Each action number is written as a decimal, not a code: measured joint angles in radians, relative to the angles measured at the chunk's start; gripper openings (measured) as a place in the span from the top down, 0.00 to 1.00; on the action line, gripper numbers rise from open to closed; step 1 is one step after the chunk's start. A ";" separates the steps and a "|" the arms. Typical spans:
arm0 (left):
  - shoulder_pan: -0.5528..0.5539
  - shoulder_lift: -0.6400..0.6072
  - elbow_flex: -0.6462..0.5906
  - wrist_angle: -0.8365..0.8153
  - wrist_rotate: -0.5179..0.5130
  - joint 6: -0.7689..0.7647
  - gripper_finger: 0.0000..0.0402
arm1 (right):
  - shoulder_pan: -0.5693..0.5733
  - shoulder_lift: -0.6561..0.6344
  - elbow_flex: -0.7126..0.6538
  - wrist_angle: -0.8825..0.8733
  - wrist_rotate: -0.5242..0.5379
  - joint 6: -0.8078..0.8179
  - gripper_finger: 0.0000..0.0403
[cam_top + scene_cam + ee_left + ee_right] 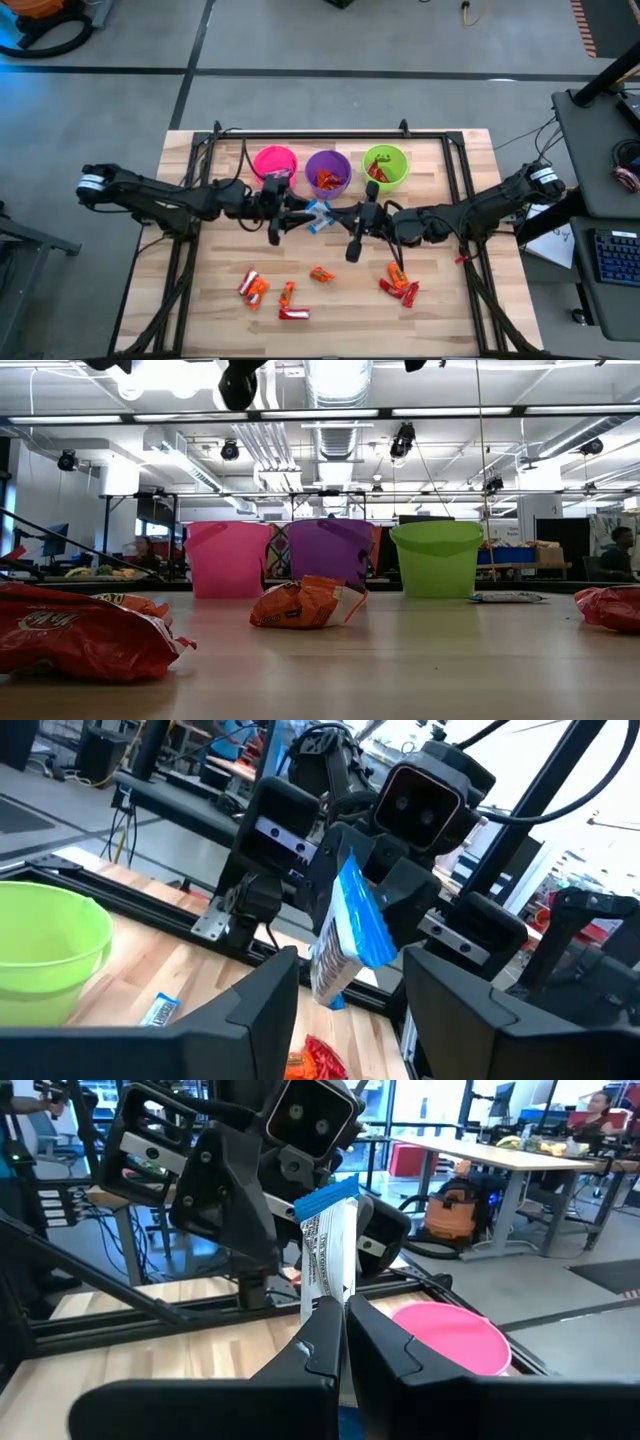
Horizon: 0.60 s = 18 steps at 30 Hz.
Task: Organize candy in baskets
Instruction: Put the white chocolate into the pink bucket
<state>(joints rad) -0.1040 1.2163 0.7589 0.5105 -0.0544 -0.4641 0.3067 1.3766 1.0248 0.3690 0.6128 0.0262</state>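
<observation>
One blue candy — right gripper's.

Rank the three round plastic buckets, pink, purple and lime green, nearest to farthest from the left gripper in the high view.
1. Pink bucket, just beyond the left gripper.
2. Purple bucket, in the row's middle.
3. Lime green bucket, at the row's right end.

Both arms meet over the table's middle

The left gripper and right gripper face each other mid-air, arms reaching in from opposite sides. The right's fingers are pinched together; the left's fingers stand apart.
</observation>
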 joint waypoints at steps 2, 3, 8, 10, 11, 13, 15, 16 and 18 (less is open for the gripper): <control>0.007 0.010 0.000 0.021 0.000 0.000 0.60 | -0.002 0.000 0.000 -0.001 0.000 0.000 0.98; 0.010 0.015 0.000 0.023 0.000 0.000 0.61 | -0.002 0.000 0.000 -0.005 0.000 0.000 0.98; 0.022 0.034 0.000 0.034 -0.028 0.000 0.69 | -0.001 0.000 0.000 -0.030 0.001 0.000 0.98; 0.024 0.040 0.000 0.039 -0.031 0.000 0.77 | -0.002 0.000 0.000 -0.034 0.001 0.000 0.98; 0.025 0.043 0.001 0.038 -0.031 0.000 0.82 | -0.002 0.000 0.000 -0.037 0.002 0.000 0.98; 0.026 0.050 0.014 0.028 -0.030 0.007 0.92 | -0.007 0.000 0.000 -0.049 0.006 0.012 0.98; 0.026 0.053 0.025 0.009 -0.033 0.019 0.97 | -0.015 0.000 0.000 -0.065 0.007 0.052 0.97; 0.028 0.055 0.032 -0.001 -0.034 0.026 0.97 | -0.019 0.000 0.000 -0.073 0.006 0.071 0.96; 0.031 0.056 0.048 -0.035 -0.035 0.043 0.95 | -0.026 0.000 0.000 -0.087 0.004 0.107 0.92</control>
<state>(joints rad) -0.0734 1.2720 0.8072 0.4756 -0.0891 -0.4213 0.2808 1.3769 1.0252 0.2820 0.6167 0.1329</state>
